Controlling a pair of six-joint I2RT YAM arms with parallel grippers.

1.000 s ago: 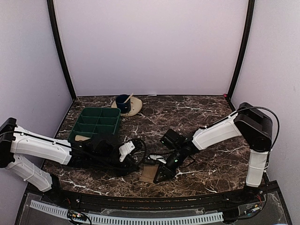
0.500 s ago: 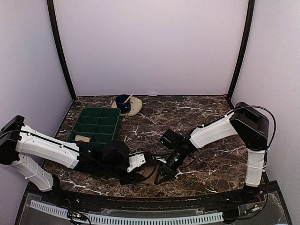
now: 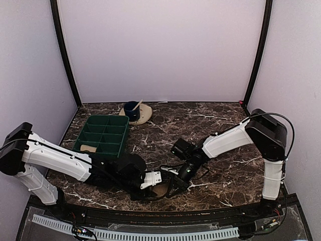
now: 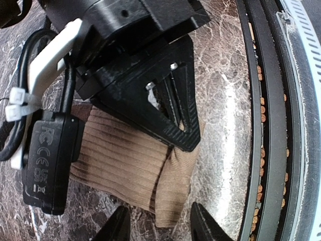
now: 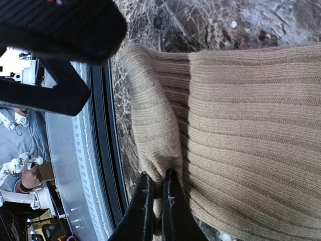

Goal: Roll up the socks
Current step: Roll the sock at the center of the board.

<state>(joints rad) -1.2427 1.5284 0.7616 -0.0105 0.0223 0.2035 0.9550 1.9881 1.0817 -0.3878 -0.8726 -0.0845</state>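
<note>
A dark brown marble table [image 3: 225, 125] with white veins fills the floor of the booth. Two white and black arms reach low across it and meet near its front edge: the left arm [image 3: 60, 158] comes in from one side and the right arm [image 3: 225, 141] from the other. Well beyond the left jaws, toward the back wall, sits a dark green plastic tray [image 3: 104, 133] split into compartments. Farther back again is a beige round saucer [image 3: 145, 114] carrying a dark blue cup [image 3: 132, 109]. Directly under both sets of jaws lies a tan ribbed cloth sock [image 4: 125, 160], spread flat on the table, with one end bunched toward the black rail [image 4: 256, 150] that edges the table. The right jaws are closed tight, and their thin black fingers [image 5: 143, 206] pinch a raised fold at that bunched end. From the left wrist view, the same black fingers [image 4: 170, 110] come down onto the bunched end of the sock. The left jaws stand open, and their two black fingertips [image 4: 119, 226] are set apart on either side of the sock's near corner, close to the cloth. From here I cannot tell whether either tip touches it. A small tan thing [image 3: 88, 147] rests in the tray compartment nearest the left arm, too small to make out.
</note>
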